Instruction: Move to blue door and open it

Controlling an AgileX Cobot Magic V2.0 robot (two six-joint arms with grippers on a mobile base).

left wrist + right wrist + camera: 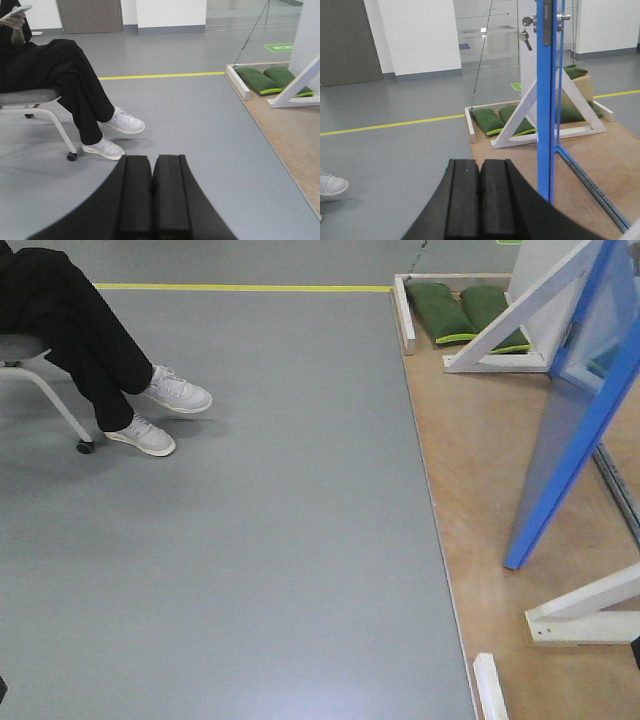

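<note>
1. The blue door (578, 430) stands on the wooden surface (480, 470), at a distance from its left edge.
2. Its long axis is vertical. In the front view it looks tilted only because the camera looks down on it.
3. In the right wrist view the door (545, 125) shows its narrow edge to the camera, as a thin blue upright strip.
4. The grey latch plate (547, 22) sits high on this edge. The silver lever handle (563, 16) sticks out to the right of it, and a key (525, 37) hangs on the left side.
5. White braces (510, 325) stand behind the door, toward the far edge of the surface.
6. Two green sandbags (455, 310) lie in the far left corner of the surface, just beside the brace.
7. The left claw (152, 161) is pressed together and holds nothing. It hangs over the grey floor (260, 540).
8. The right claw (479, 165) is also pressed together with nothing between its fingers, and it is apart from the door.
9. A seated person (60, 75) in black trousers is on the floor to the left, well apart from the surface.
10. A yellow line (240, 287) runs across the floor up to the far left corner.
</note>
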